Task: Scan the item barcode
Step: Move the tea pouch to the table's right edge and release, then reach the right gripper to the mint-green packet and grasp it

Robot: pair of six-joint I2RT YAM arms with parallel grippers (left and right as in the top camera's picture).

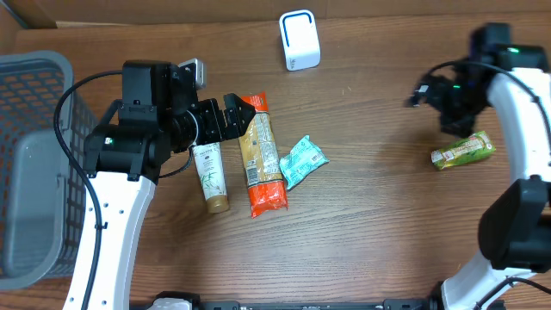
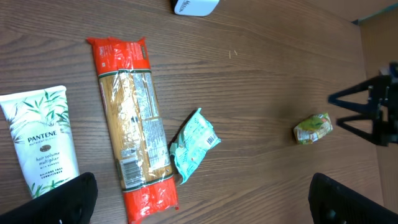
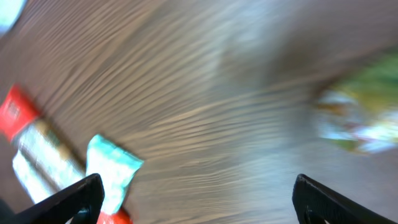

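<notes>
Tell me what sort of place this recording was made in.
Probably a mock shop checkout on a wooden table: packaged goods such as a pasta packet and a Pantene tube, a grey mesh basket at the edge, and a small white device, possibly the scanner.

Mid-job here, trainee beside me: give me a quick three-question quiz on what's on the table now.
1. True or false: the right end effector grips the green packet.
2. Fill in: the basket stands on the robot's ____ side.
3. What lies between the tube and the teal packet? A green packet, B pasta packet, C basket.
Key: 1 false, its jaws stand open; 2 left; 3 B.
</notes>
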